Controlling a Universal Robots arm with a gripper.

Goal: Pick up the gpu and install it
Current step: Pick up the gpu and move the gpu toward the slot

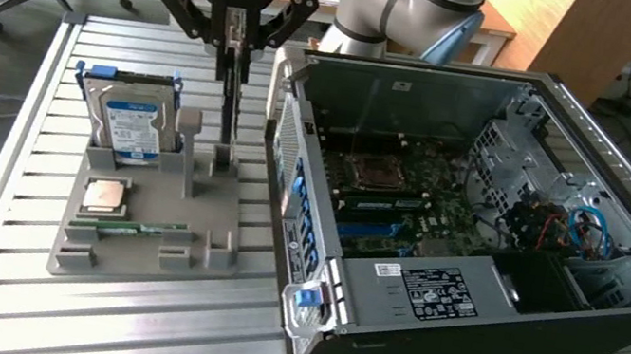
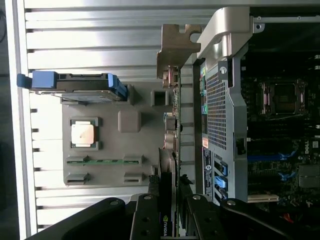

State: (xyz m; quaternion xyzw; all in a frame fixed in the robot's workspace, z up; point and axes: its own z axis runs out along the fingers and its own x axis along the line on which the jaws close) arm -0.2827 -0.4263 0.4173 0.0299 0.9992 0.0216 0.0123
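Observation:
The gpu (image 1: 227, 114) is a thin dark card seen edge-on, standing upright over the grey holder (image 1: 150, 207), its lower end down among the holder's posts. I cannot tell whether it still rests in its slot. My gripper (image 1: 231, 52) is shut on the card's top edge. In the wrist view the card runs from between my fingers (image 2: 168, 200) out to its silvery bracket (image 2: 175, 47), beside the holder (image 2: 107, 172). The open computer case (image 1: 475, 223) stands on the exterior view's right, motherboard exposed.
The holder also carries a silver hard drive with a blue label (image 1: 132, 122), a square processor (image 1: 107, 197) and a green memory stick (image 1: 127, 226). All of it stands on a slatted metal table (image 1: 72, 329). The case's rear panel (image 2: 220, 110) stands close to the card.

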